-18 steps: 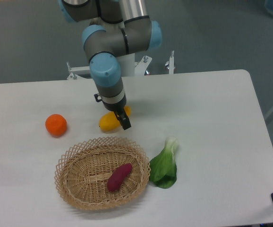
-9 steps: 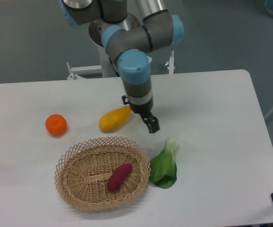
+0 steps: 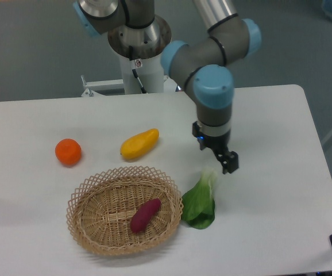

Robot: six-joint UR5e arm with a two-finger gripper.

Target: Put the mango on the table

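- One mango (image 3: 139,144) is shown lying on its side on the white table (image 3: 269,121), in the middle of the scene, with its thinner end pointing far-right; nothing is touching it.
- An orange (image 3: 68,152) is seen on the table to the left of the mango, apart from it.
- A wicker basket (image 3: 91,192) is placed near of the mango, close to the front edge of the table; a purple sweet potato (image 3: 145,215) is held inside it, right of its centre.
- A leafy green vegetable (image 3: 200,199) is laid on the table just beside the right rim of the basket.
- The gripper (image 3: 228,163) is positioned right of the mango and well apart from it, just above the pale stem end of the green vegetable; nothing is held by it, and whether the fingers are spread or closed cannot be told from this angle.
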